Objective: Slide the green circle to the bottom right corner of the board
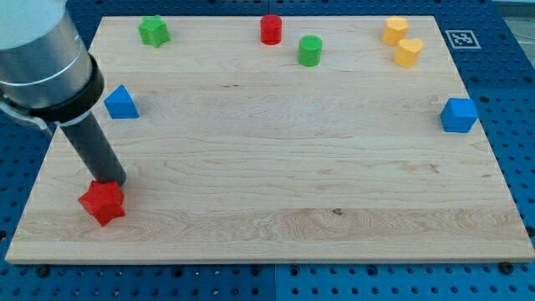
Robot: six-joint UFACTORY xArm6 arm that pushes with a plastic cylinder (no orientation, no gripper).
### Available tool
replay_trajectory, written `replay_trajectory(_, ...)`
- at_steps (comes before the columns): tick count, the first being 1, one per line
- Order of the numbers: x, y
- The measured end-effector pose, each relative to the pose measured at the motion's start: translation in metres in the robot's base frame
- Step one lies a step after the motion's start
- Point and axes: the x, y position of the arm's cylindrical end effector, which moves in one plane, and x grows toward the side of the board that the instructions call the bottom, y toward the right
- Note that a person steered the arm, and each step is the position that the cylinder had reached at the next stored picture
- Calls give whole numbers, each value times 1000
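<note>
Across nearly the whole view, a pale wooden board (276, 159) lying on a blue perforated table (510, 50). At the view's left, a grey-and-black arm (42, 58) reaching down at a slant into a straight dark rod (94, 150), with my tip (115, 183) at the upper right edge of a red star-shaped block (102, 202) near the board's bottom left corner, touching it or just beside it. No pincer on this rig, only the rod, so nothing to report as spread or pressed together. At the view's right edge of the board, a blue cube (459, 114). Left of centre, near the arm, a blue triangular block (122, 103). Near the view's top left, a green star-shaped block (153, 31). At the top right, two yellow blocks, one (395, 31) above and one (409, 52) just below it, close together, shapes hard to make out. At the top centre, a red cylinder (271, 29), and just down and to its right the green circle (310, 50), a short green cylinder standing upright, well apart from my tip and far from the bottom right corner.
</note>
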Motion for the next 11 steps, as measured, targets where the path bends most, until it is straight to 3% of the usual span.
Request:
replay_trajectory(1,-18,16)
replay_trajectory(3,-55,192)
replay_trajectory(4,-96,278)
replay_trajectory(5,-150,311)
replay_trajectory(8,-275,304)
replay_trajectory(10,-223,276)
replay_trajectory(11,-217,276)
